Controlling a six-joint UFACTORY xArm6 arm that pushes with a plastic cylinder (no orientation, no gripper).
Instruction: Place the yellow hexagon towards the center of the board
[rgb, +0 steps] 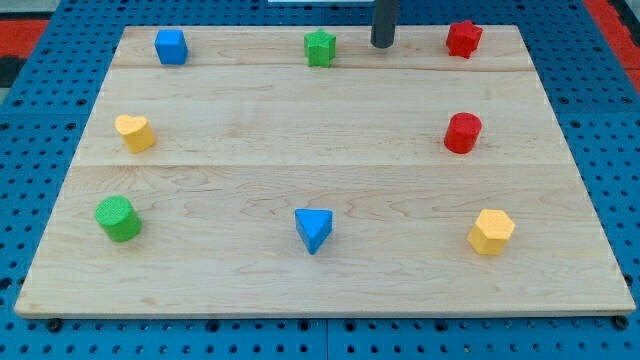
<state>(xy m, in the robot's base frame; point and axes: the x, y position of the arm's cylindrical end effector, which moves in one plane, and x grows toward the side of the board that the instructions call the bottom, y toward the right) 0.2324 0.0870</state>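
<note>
The yellow hexagon (491, 231) lies on the wooden board (320, 130) near the view's bottom right. My tip (382, 46) touches the board near the view's top edge, between the green star (320, 47) on its left and the red star (463, 39) on its right. The tip is far from the yellow hexagon, up and to the left of it.
A blue cube (171, 46) sits at the top left, a yellow heart (134, 132) at the left, a green cylinder (118, 218) at the bottom left, a blue triangle (313, 229) at the bottom middle and a red cylinder (463, 132) at the right. A blue pegboard (600, 120) surrounds the board.
</note>
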